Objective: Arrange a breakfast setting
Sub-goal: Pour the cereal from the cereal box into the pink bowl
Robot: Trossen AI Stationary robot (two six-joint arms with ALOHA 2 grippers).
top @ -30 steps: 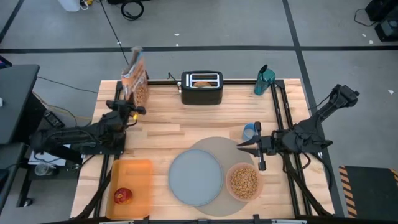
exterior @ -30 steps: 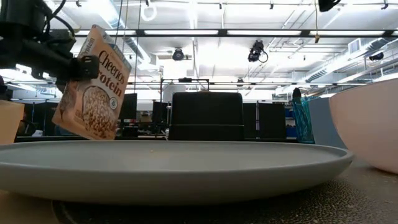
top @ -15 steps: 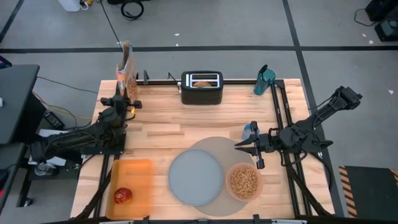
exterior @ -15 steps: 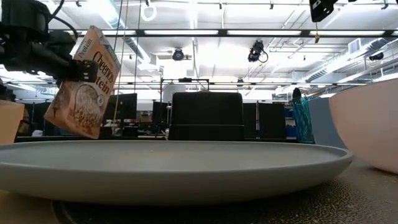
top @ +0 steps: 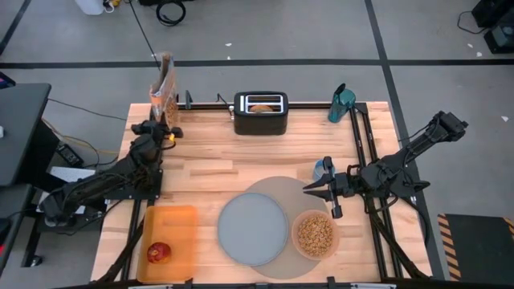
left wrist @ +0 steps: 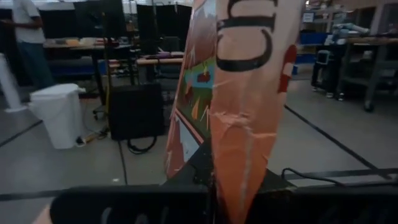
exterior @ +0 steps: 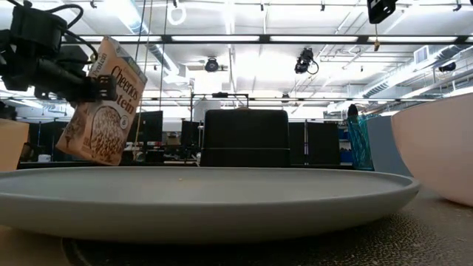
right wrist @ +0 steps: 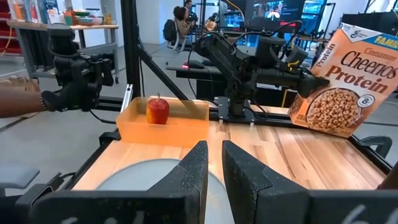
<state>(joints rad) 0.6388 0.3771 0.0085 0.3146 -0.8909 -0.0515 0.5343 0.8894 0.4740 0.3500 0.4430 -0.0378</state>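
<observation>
**Cereal box swung to the table's back corner**

The left tool (top: pixel 165 128) has carried the cereal box (top: pixel 163 88) from a flat-faced tilt to edge-on at the table's (top: pixel 209 164) far left corner. The right arm has barely moved.

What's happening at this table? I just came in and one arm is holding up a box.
The left gripper is shut on a Cheerios Protein cereal box, holding it tilted in the air over the table's far left corner. The pink bowl already holds brown cereal and sits on the round grey mat beside the empty grey-blue plate. The right gripper hovers over the mat. A red apple lies in the orange tray, and something bagel-like sits in the black toaster.
</observation>
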